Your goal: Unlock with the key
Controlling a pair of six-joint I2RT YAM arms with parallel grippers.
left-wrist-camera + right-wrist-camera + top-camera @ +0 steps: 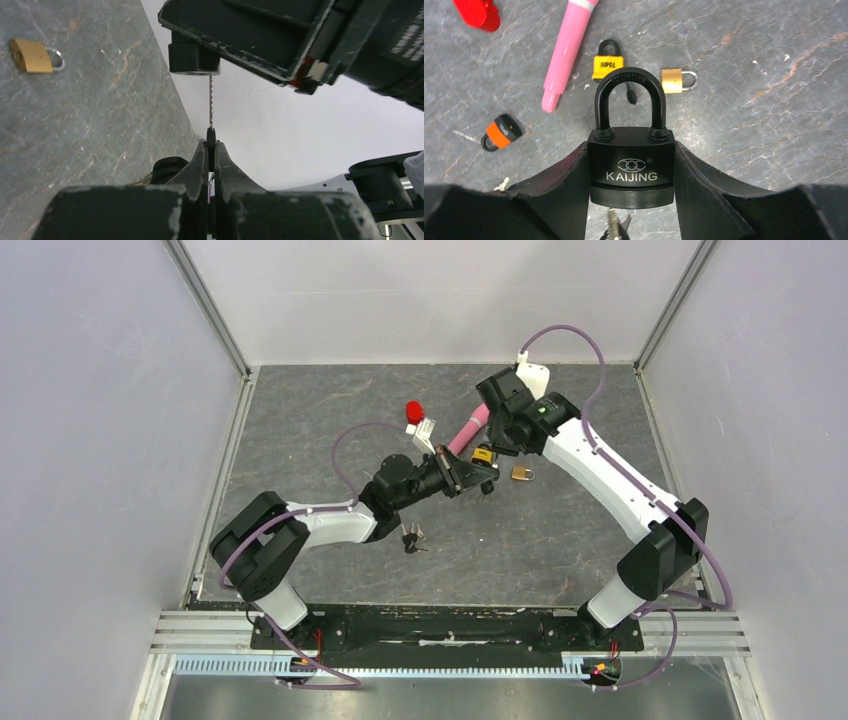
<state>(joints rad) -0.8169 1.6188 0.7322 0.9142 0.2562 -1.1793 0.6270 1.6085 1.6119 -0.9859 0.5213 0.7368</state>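
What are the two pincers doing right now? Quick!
Left pincer: closed, holding a key.
Right pincer: closed around the black padlock.

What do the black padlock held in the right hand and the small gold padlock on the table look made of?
The black padlock is probably metal under a matte black coating: it has an even dull sheen and a white printed logo. The gold padlock looks like brass, going by its warm yellow body and soft satin sheen.

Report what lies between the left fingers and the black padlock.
Only the key: in the left wrist view its blade runs from the shut left fingers up to the underside of the black padlock.
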